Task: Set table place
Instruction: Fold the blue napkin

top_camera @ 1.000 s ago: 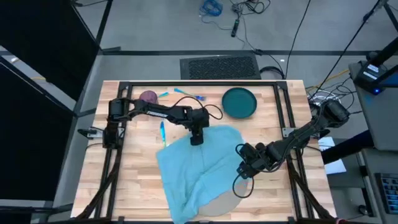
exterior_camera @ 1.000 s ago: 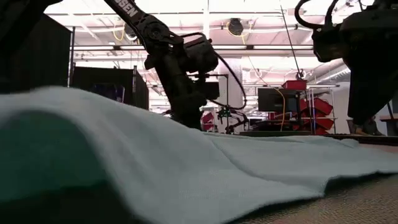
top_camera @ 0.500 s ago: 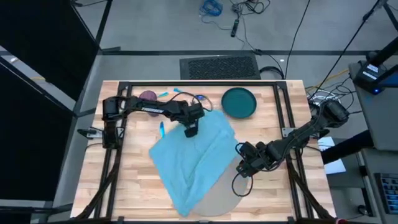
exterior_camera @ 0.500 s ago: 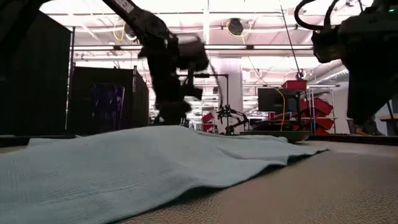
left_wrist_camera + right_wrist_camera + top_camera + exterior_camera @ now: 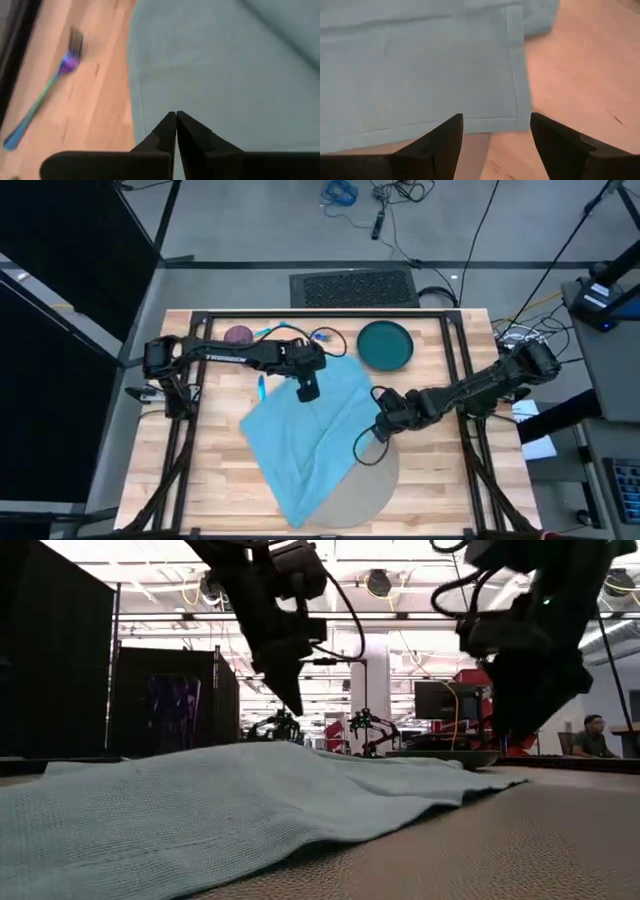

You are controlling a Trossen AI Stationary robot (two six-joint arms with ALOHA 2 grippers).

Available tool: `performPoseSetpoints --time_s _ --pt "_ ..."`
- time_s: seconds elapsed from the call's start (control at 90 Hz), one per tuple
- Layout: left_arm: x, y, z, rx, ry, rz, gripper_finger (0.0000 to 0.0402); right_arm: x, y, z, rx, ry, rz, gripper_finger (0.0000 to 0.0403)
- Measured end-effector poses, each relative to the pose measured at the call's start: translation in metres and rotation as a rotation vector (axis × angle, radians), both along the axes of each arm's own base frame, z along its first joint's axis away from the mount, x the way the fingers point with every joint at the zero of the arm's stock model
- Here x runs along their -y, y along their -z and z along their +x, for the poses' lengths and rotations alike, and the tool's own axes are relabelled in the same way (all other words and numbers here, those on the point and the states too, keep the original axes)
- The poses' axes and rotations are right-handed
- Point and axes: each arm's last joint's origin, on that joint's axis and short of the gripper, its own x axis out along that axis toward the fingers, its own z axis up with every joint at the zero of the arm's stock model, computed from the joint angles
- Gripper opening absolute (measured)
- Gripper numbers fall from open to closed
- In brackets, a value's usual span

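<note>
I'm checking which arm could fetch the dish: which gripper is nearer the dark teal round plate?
Right, narrowly. The left gripper hangs over the light blue cloth, off to the left of the dark teal round plate. The right gripper is open at the cloth's edge, almost straight in front of the plate.

Through the left wrist camera I see my left gripper [image 5: 176, 120] with its two dark fingers [image 5: 162, 134] pressed together, tips meeting with only a thin line between them and nothing held. They hang above a light blue cloth [image 5: 225, 65], which fills most of what I see. The cloth's hemmed edge runs just beside the fingertips, and a soft fold crosses it farther off. Next to the cloth lies the bare light wood of the table [image 5: 85, 105]. On that wood rests a fork [image 5: 45, 97] with a blue handle shading to purple near the tines, well apart from the cloth's edge.
</note>
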Motion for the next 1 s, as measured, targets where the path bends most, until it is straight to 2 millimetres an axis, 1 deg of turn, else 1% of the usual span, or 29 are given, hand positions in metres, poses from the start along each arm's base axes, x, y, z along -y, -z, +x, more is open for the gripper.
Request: performPoseSetpoints --time_s 0.167,0.289,0.456,0.578,0.633,0.7,0.789,0.822,0.867,0.922,1.0 --pt "0.001 -0.014 -0.006 0.029 0.016 0.017 0.0000 0.001 0.012 0.009 -0.018 -0.022 0.017 0.0219" --pt "0.002 -0.022 -0.010 0.044 0.019 0.023 0.0000 0.002 0.018 0.009 -0.055 -0.018 0.009 0.0212" --pt "0.003 -0.025 -0.014 0.032 0.021 0.022 0.0000 0.004 0.030 0.012 -0.107 -0.020 0.014 0.0179" --pt "0.004 -0.027 -0.014 0.033 0.033 0.027 0.0000 0.004 0.036 0.015 -0.125 -0.034 0.025 0.0154" --pt "0.004 -0.027 -0.015 0.028 0.039 0.029 0.0000 0.004 0.036 0.015 -0.129 -0.035 0.028 0.0137" --pt "0.004 -0.027 -0.015 0.027 0.039 0.032 0.0000 0.004 0.033 0.015 -0.117 -0.045 0.031 0.0101" --pt "0.004 -0.027 -0.015 0.025 0.045 0.034 0.0000 0.005 0.027 0.012 -0.113 -0.062 0.038 0.0037" --pt "0.004 -0.026 -0.015 0.022 0.045 0.034 0.0000 0.005 0.023 0.011 -0.107 -0.071 0.041 0.0019" --pt "0.004 -0.026 -0.015 0.019 0.045 0.034 0.0000 0.005 0.017 0.011 -0.081 -0.081 0.045 0.0010" --pt "0.004 -0.026 -0.015 0.018 0.046 0.034 0.0000 0.005 0.008 0.011 -0.048 -0.082 0.051 0.0011" --pt "0.004 -0.026 -0.015 0.018 0.046 0.034 0.0000 0.005 0.000 0.010 -0.052 -0.082 0.049 0.0008"
